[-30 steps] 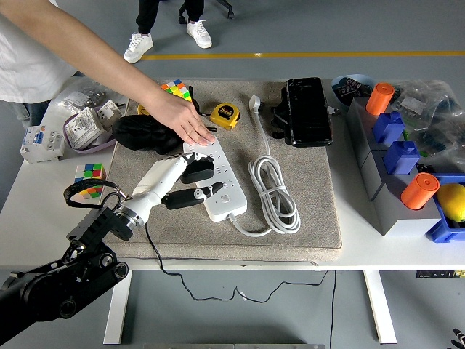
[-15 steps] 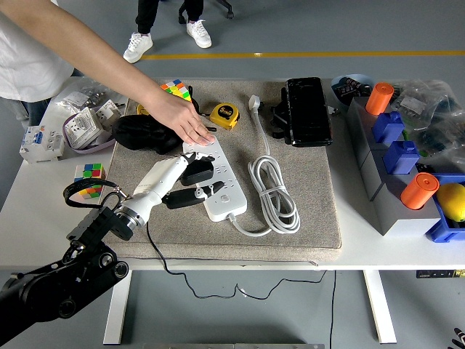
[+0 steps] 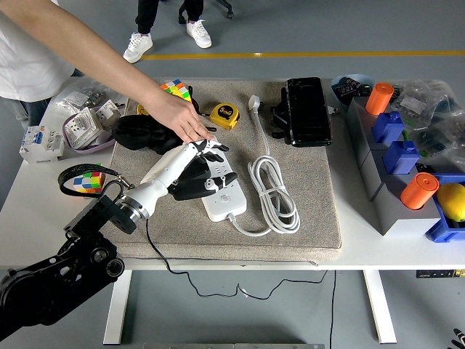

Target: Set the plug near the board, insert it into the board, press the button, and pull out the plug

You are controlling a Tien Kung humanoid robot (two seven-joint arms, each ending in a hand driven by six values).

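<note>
The left hand's (image 3: 190, 166) fingers (image 3: 205, 153) were curled over the black plug (image 3: 195, 182), which sat on the white board (image 3: 220, 182), apparently in a socket. A person's hand (image 3: 176, 116) steadied the board's far end; pressing the button and pulling out seemingly remained.

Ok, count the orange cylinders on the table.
2: one orange cylinder at the far right by the upper blue block, one nearer, beside the yellow object. None seem hidden.
</note>
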